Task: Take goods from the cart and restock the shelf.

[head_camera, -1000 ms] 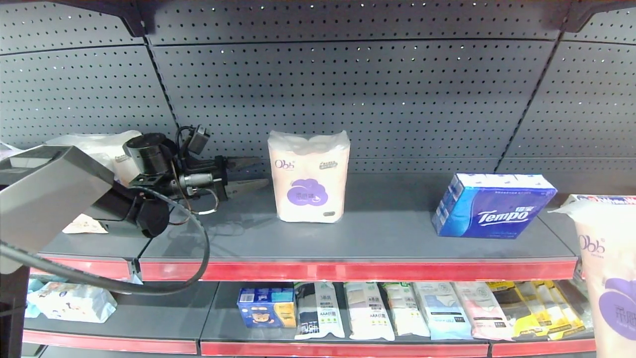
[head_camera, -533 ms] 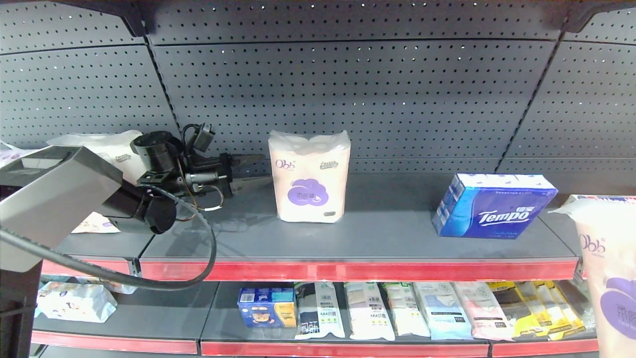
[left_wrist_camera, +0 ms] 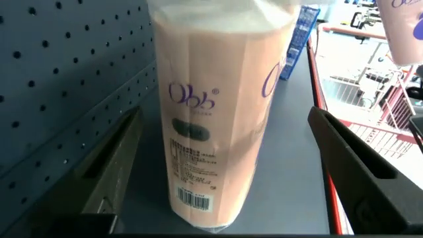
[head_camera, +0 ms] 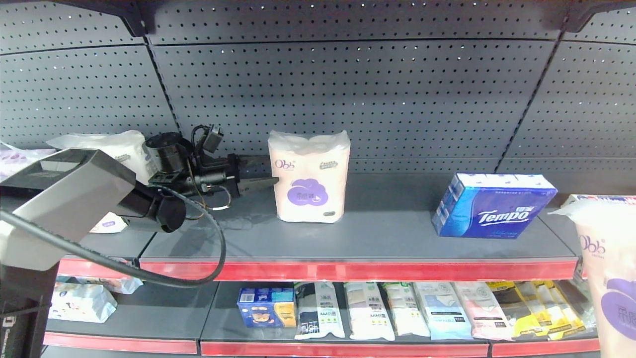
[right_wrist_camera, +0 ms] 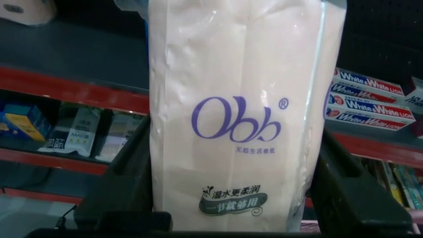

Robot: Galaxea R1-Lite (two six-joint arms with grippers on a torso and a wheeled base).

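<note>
Pink-wrapped pack point(head_camera: 308, 176) stands on the shelf point(head_camera: 387, 238) just ahead of the wide-open, empty left gripper point(head_camera: 272, 169), so I'd straddle it squarely and squeeze the soft wrap gently, while the right gripper point(right_wrist_camera: 234, 142) clamps a second pack point(right_wrist_camera: 238, 79).

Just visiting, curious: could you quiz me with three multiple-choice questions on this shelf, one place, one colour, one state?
1. The blue box sits: A) on the floor B) upper shelf, right of the pink pack C) in a gripper
2. Upper shelf's front strip: A) red B) green C) white
3. Holding something: A) left gripper B) right gripper C) neither
B: it stands there, apart from the pack. A: the strip is red. B: it clamps a second pink pack; the left gripper is open.
</note>
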